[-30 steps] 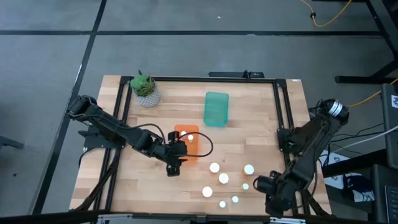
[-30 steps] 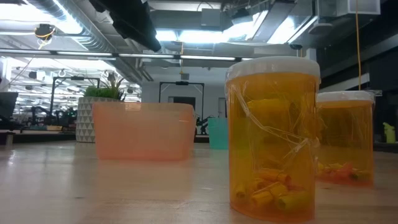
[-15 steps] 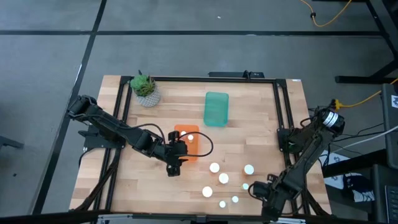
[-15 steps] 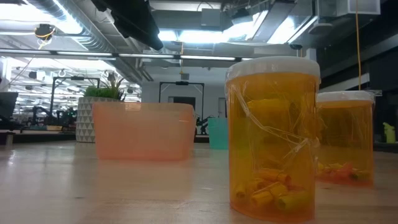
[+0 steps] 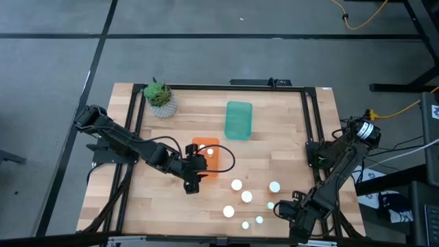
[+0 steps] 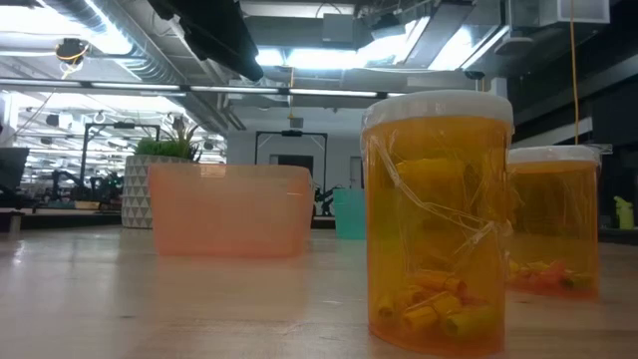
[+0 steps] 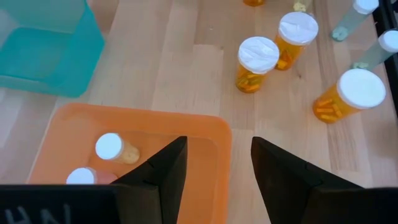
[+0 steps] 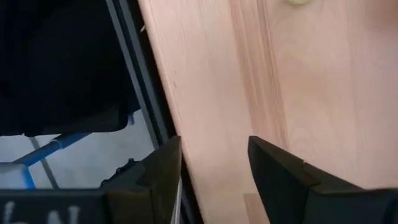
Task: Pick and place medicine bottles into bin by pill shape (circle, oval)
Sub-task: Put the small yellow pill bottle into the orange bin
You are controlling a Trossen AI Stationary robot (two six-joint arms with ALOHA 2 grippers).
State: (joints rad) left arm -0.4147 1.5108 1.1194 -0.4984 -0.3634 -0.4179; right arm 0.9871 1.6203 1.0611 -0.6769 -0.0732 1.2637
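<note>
Several medicine bottles, amber with white tops (image 5: 247, 197), stand upright on the wood near the table's near right; two of them loom large in the low view (image 6: 439, 219). Two more bottles (image 7: 109, 147) stand in the orange bin (image 7: 205, 119), which sits at the table's middle (image 5: 215, 171). A teal bin (image 5: 239, 120) stands farther back. My left gripper (image 7: 217, 142) hangs open over the orange bin's rim, with nothing between its fingers. My right gripper (image 8: 214, 142) is open and bare above the table's near right edge (image 5: 282, 208), just beside the bottles.
A potted plant (image 5: 160, 98) stands at the far left corner. A black frame rail (image 5: 306, 130) runs along the table's right side, and another (image 8: 134, 74) passes under my right gripper. Bare wood lies between the two bins and the bottles.
My right gripper has sunk, still beside the bottles at the near right edge. The left arm and all the bottles have stayed where they were.
</note>
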